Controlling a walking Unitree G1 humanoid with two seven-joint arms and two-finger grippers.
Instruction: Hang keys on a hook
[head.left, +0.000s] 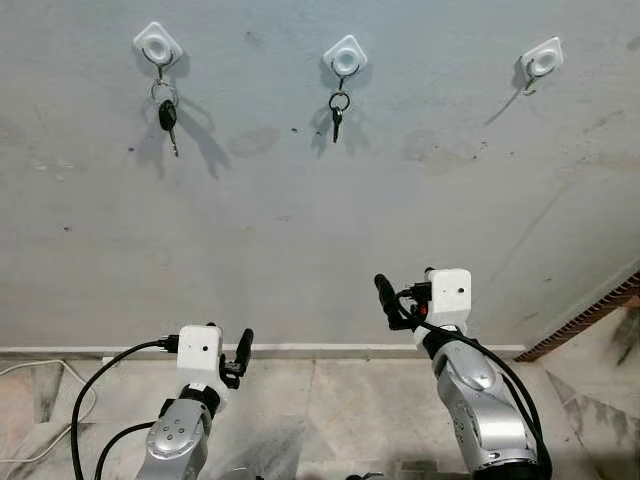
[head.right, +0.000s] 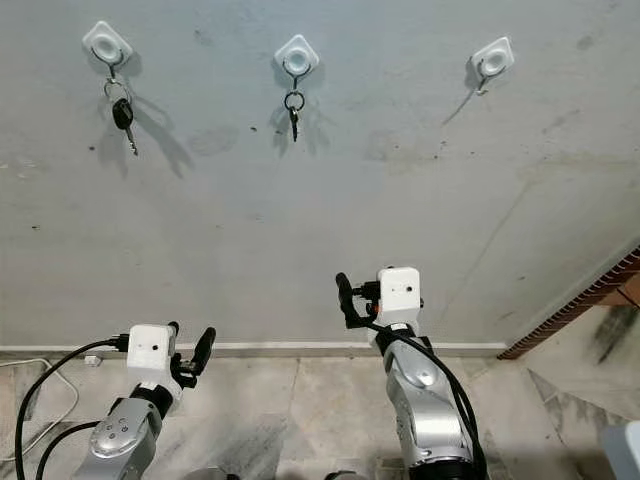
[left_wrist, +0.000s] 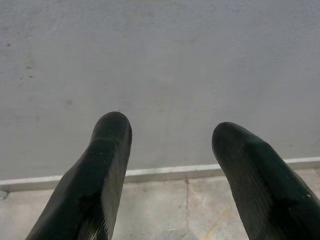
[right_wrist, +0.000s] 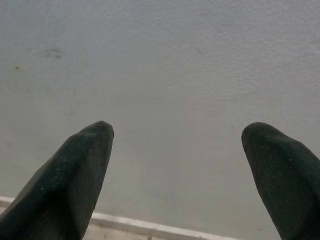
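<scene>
Three white hooks sit high on the grey wall. The left hook (head.left: 157, 44) carries a black-headed key (head.left: 168, 117) on a ring. From the middle hook (head.left: 345, 56) hangs a smaller key (head.left: 338, 112). The right hook (head.left: 541, 59) is bare. My left gripper (head.left: 241, 353) is low near the skirting, open, with nothing between its fingers (left_wrist: 107, 165). My right gripper (head.left: 386, 296) is raised a little higher, well below the middle hook, open and holding nothing; its fingers (right_wrist: 80, 165) point at bare wall.
A white skirting strip (head.left: 320, 351) runs along the foot of the wall above a tiled floor (head.left: 330, 410). A brick edge (head.left: 590, 318) angles in at the right. A black cable (head.left: 100, 375) loops from my left wrist, and a pale cord (head.left: 60, 400) lies on the floor.
</scene>
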